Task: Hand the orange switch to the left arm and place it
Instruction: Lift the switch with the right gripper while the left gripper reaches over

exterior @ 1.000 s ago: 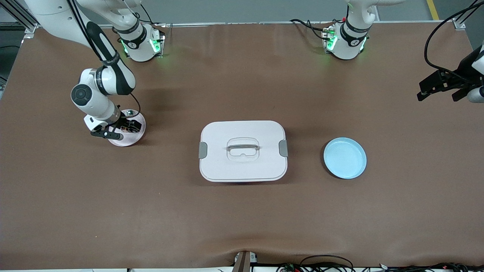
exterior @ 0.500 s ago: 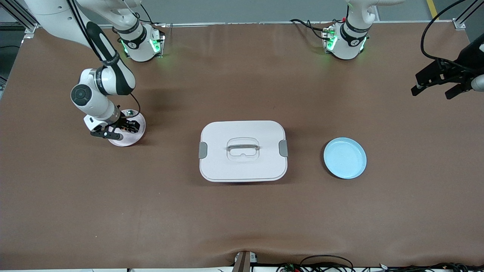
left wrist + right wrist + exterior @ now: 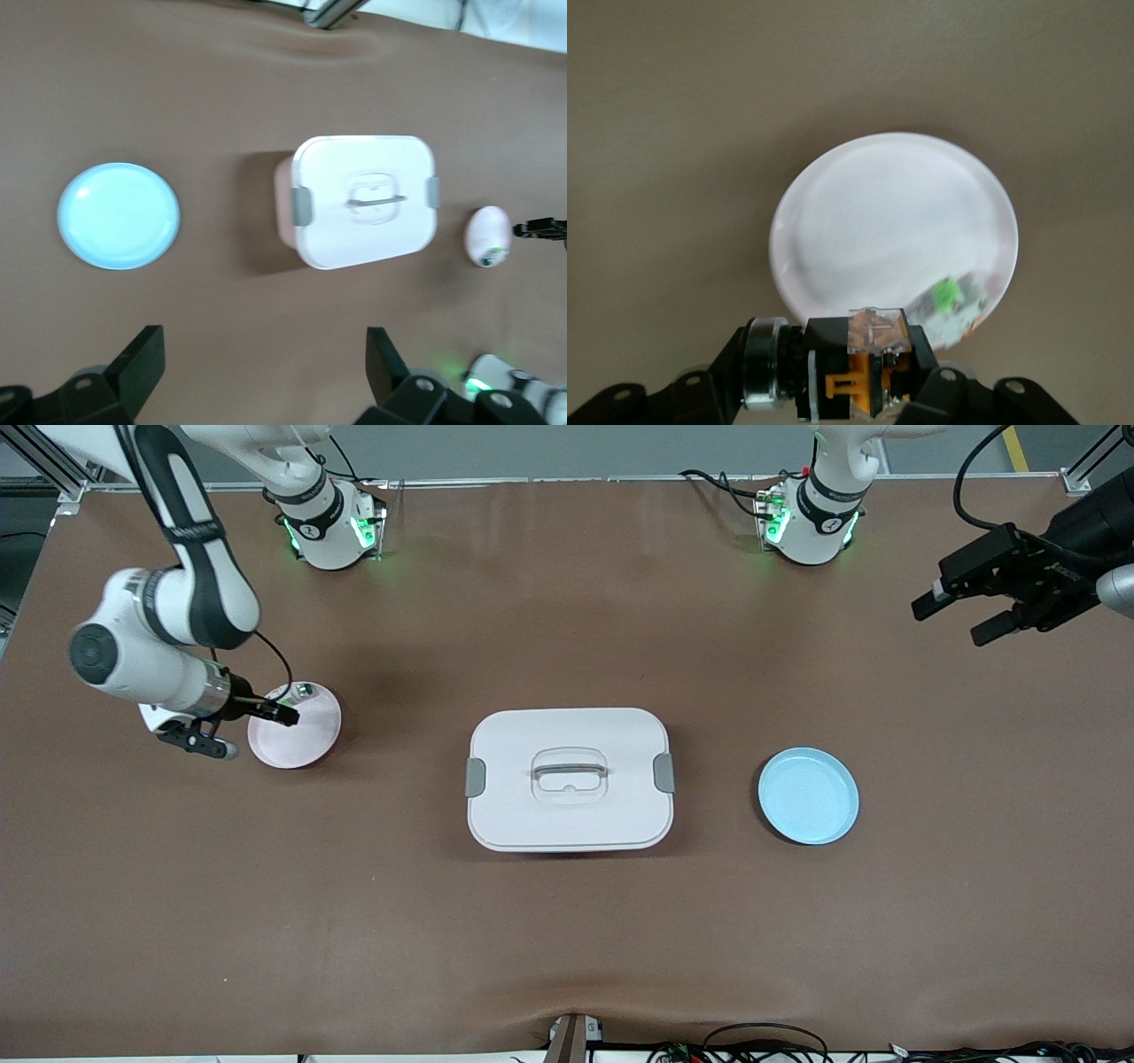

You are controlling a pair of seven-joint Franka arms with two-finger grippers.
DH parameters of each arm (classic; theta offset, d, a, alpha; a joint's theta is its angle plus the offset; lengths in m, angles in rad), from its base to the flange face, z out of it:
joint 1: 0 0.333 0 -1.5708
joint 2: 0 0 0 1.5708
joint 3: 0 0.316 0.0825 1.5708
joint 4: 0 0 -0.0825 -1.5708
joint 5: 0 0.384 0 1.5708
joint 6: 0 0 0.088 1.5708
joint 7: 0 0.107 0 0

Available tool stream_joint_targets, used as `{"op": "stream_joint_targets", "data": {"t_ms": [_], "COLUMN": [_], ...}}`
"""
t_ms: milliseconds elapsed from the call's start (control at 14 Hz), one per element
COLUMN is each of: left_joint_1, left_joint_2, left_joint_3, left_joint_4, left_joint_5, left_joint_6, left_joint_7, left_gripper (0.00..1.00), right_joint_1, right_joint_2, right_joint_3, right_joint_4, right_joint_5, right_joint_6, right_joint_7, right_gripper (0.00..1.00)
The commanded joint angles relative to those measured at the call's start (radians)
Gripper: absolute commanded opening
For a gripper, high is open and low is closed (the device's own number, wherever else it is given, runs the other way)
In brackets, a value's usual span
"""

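Observation:
The orange switch [image 3: 864, 372], a black block with orange parts and a clear cap, sits between the fingers of my right gripper [image 3: 846, 391], which is shut on it. In the front view the right gripper [image 3: 266, 710] holds the switch [image 3: 283, 714] in the air over the edge of the pink plate [image 3: 297, 737]. The white box [image 3: 569, 815] with grey latches stands mid-table. My left gripper [image 3: 950, 625] hangs open and empty over the left arm's end of the table; in its wrist view the left gripper [image 3: 263, 354] looks down on the box [image 3: 328, 232].
A small green-and-clear component [image 3: 952, 301] lies on the pink plate [image 3: 877, 212]. A blue plate [image 3: 808, 795] sits beside the box toward the left arm's end. Cables run along the table edge nearest the front camera.
My right gripper shut on the switch and lifted it off the pink plate, drawing back toward the right arm's end. My left gripper has moved inward over the table.

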Motion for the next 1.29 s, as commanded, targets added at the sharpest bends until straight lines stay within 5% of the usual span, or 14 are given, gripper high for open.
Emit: {"op": "stream_joint_targets", "data": {"t_ms": [0,286,571,929,1214], "left_joint_1": [0.001,-0.031,-0.198,-0.383,-0.430], "left_joint_2": [0.015,0.076,0.139,0.202,0.248], "left_joint_3": [-0.029,-0.032,-0.032,-0.032,-0.033], "left_joint_4": [0.018,0.016,0.010,0.010,0.011], "left_joint_5": [-0.095,-0.244,-0.290,-0.301,-0.367], "left_joint_6": [-0.018,0.019,0.209,0.411,0.503], "left_joint_7": [-0.064,-0.157,-0.300,-0.499,-0.569], "left_gripper": [1.00,1.00,1.00,1.00,1.00], "right_joint_1": [-0.004,0.018,0.045,0.203,0.309], "right_joint_2": [-0.008,-0.003,-0.002,0.007,0.047], "right_joint_3": [0.008,0.011,0.013,0.013,0.013], "right_joint_4": [0.165,0.335,0.418,0.561,0.691], "right_joint_5": [0.065,0.211,0.338,0.380,0.398], "right_joint_6": [-0.221,-0.440,-0.505,-0.507,-0.504], "right_joint_7": [0.100,0.274,0.433,0.809,1.058], "right_gripper": [0.00,0.00,0.00,0.00,0.00]}}
